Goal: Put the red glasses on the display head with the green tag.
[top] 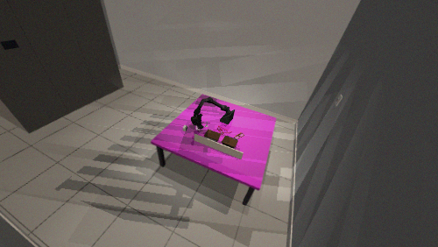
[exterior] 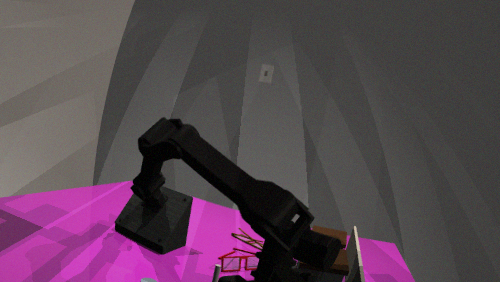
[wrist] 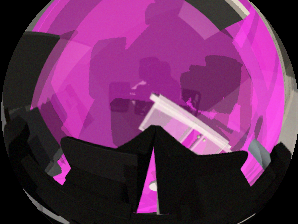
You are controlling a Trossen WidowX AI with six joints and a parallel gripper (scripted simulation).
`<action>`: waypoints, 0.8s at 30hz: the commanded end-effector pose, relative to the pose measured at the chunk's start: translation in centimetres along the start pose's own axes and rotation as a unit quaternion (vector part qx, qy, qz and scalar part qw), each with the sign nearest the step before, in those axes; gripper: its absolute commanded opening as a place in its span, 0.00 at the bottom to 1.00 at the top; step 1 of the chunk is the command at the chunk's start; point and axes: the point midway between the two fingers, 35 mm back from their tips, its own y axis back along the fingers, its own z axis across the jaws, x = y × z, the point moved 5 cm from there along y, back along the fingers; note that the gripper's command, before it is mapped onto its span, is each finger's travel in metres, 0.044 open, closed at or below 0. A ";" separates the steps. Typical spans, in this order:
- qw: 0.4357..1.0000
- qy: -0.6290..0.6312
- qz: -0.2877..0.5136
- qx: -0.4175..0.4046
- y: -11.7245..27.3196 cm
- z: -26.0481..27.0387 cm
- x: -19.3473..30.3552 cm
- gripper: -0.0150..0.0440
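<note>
Clenched, with nothing between its two fingers, the end effector (top: 199,126) (exterior: 237,279) (wrist: 154,129) hangs near one end of the long pale board (top: 218,146) (exterior: 356,255), the landmark here. One pair of red glasses (top: 222,132) (exterior: 231,264) lies on the surface (top: 258,151) (exterior: 30,210) (wrist: 105,25), on the arm's side of the board and apart from it, so it is not on a head. A second pair of glasses (top: 238,136) (exterior: 247,239), darker and more orange, lies on that same side of the board, nearer its other end. Two brown blocks (top: 213,135) (top: 230,141) stand close along the board, between it and the glasses. The two display heads and the green tag are too small or hidden to pick out. One pale-rimmed object (wrist: 192,122) shows beyond the fingertips; what it is, I cannot tell. One black arm (top: 221,105) (exterior: 220,165) rises from a single dark base plate (top: 227,116) (exterior: 175,240), farther from the board than the glasses. Bright magenta, the surface extends past the board on all sides, with two dark legs (top: 161,156) (top: 248,195) visible. Around it are pale floor tiles (top: 131,184), grey walls, one tall dark block (top: 57,66) and one small wall plate (top: 338,100) (exterior: 266,73), well apart from the board.
</note>
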 end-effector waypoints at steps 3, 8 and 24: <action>1.000 0.001 0.001 -0.002 0.2 -0.4 0.0 0.25; 1.000 0.001 0.002 -0.005 3.2 2.3 -0.1 0.25; 1.000 0.006 -0.003 -0.012 5.9 4.3 0.0 0.59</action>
